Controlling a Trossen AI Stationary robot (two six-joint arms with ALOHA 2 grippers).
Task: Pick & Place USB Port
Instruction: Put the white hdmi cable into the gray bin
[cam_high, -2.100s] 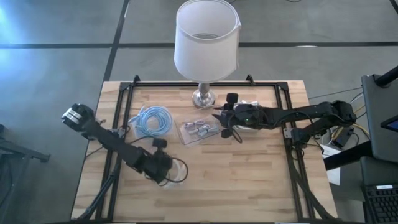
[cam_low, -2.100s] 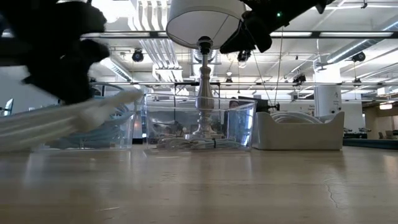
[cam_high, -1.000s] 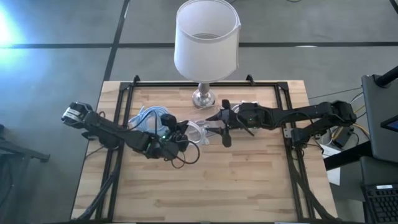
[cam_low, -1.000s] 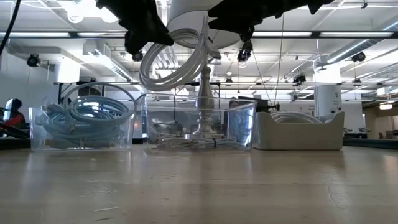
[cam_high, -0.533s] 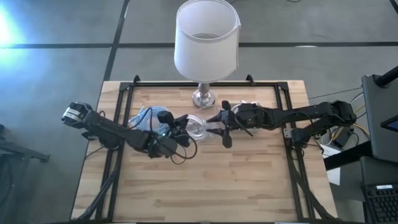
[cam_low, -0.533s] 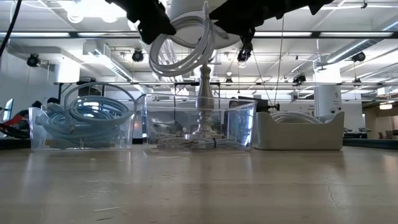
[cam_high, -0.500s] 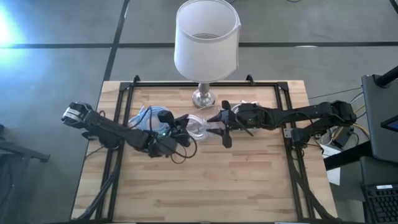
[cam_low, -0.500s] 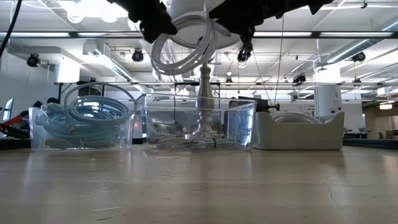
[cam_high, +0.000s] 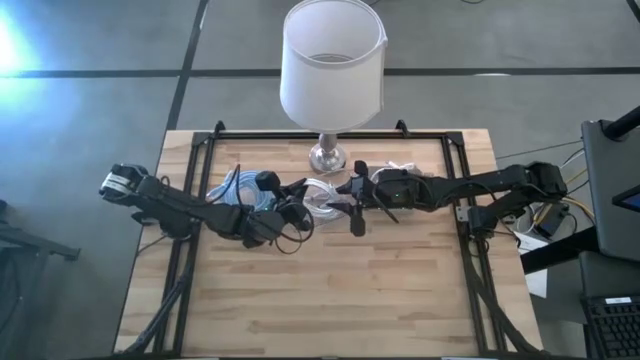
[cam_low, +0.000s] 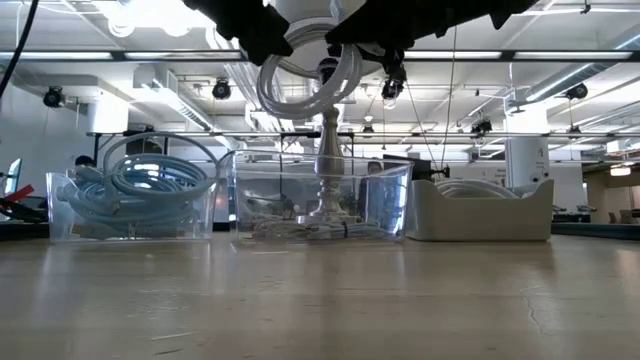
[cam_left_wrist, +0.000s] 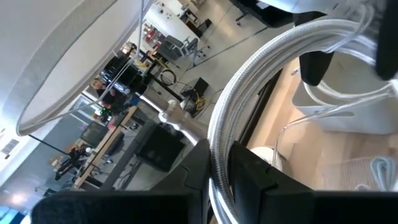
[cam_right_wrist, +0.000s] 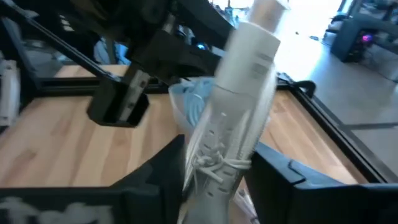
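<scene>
the white usb cable coil (cam_high: 318, 198) hangs in the air over the middle of the table (cam_high: 330, 290), in front of the lamp (cam_high: 331, 75) base and above the clear middle bin (cam_low: 320, 203); it does not rest on anything. the left gripper (cam_high: 288, 208) has it pinched tight, fingers closed on a strand of the loop, which its wrist view shows running between the two dark fingers (cam_left_wrist: 198, 163). the right gripper (cam_high: 352, 203) has come in from the opposite side and now stands just beside the coil, its fingers straddling the bundled part; the right wrist view shows the white bundle (cam_right_wrist: 233, 134), tied with a thin wrap, lying between the right fingers (cam_right_wrist: 283, 171), which are partly open and seem to be narrowing, though i cannot tell whether they touch the cable yet. the relation that matters: the coil lies between the two grippers, and from above its loop looks spread roughly along the line between them, the bundle's long axis passing lengthwise through the right gripper's gap. both are about equally near, but only the left bears the weight. the likely next step is a handover, so the right should clamp on the bundle before the left lets go. a blue cable coil (cam_high: 240, 190) sits apart in the left bin.
</scene>
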